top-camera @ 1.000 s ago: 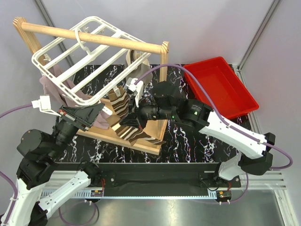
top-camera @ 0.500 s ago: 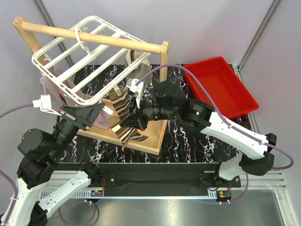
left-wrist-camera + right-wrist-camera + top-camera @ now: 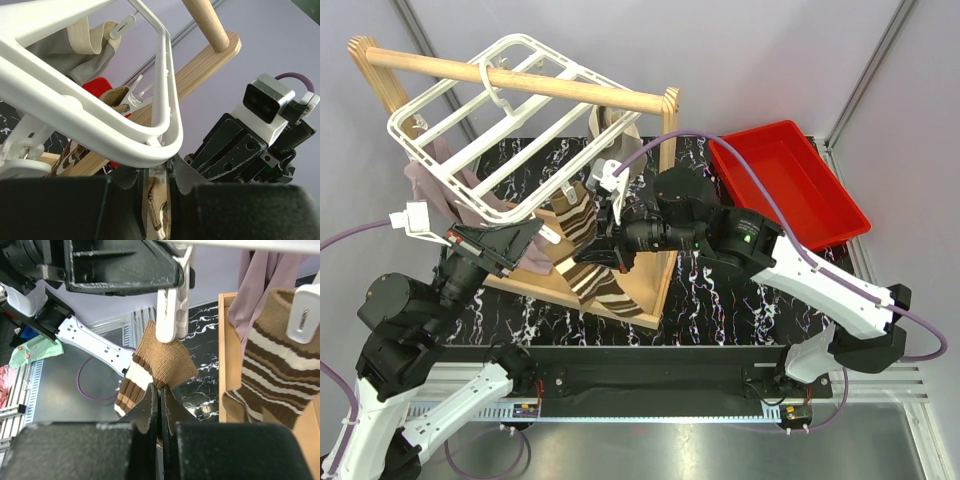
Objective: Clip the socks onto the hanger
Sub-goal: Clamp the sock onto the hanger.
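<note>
The white hanger (image 3: 516,41) hangs tilted from the wooden rail; its thick bars (image 3: 75,117) fill the left wrist view. One striped sock (image 3: 578,218) hangs from a clip, seen at the right of the right wrist view (image 3: 277,370). The other sock (image 3: 610,290) has its brown cuff (image 3: 160,357) pushed up into a white clip (image 3: 169,315). My right gripper (image 3: 160,390) is shut on that sock just below the cuff (image 3: 600,255). My left gripper (image 3: 542,238) is closed on the top of that clip, and sock fabric (image 3: 155,200) shows between its jaws (image 3: 157,175).
The wooden rail (image 3: 520,80) stands on a wooden base (image 3: 650,290) on the black marbled table (image 3: 720,290). A red bin (image 3: 785,185) sits at the back right. A mauve cloth (image 3: 425,180) and a beige cloth (image 3: 610,135) hang from the hanger.
My right gripper has moved a little up and left, lifting the sock's cuff toward the clip. The sock's lower end has swung in from the right. The left arm has held still.
</note>
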You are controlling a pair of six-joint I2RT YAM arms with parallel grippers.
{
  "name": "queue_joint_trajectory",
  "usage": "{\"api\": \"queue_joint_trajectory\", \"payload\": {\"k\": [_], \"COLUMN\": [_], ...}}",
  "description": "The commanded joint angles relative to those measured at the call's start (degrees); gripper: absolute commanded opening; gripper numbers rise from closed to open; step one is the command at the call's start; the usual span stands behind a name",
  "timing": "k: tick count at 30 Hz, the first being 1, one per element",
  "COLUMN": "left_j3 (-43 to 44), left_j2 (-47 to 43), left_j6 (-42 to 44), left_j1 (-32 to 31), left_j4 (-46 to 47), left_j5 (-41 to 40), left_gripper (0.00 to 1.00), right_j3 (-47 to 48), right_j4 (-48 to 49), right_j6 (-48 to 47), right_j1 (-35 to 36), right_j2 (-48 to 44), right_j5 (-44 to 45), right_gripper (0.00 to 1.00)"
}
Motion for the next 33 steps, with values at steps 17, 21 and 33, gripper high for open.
{"api": "queue_joint_trajectory", "payload": {"k": [17, 21, 33], "left_j3": [0.9, 1.1, 0.6], "left_j2": [1.0, 1.0, 0.1], "left_j6": [-0.3, -0.2, -0.3], "left_j1": [-0.1, -0.1, -0.1], "left_j4": [-0.6, -0.9, -1.8], "left_j5": [4.8, 4.8, 4.6], "left_gripper": [0.00, 0.00, 0.00], "right_j3": [7.0, 8.4, 5.9], "right_j4": [1.5, 1.4, 4.8], "right_j6": [-2.8, -3.1, -1.2], "right_j1": [0.4, 0.3, 0.3], "right_j2": [4.1, 5.0, 4.7], "right_j5": [4.4, 4.7, 5.5], "right_gripper": [0.00, 0.00, 0.00]}}
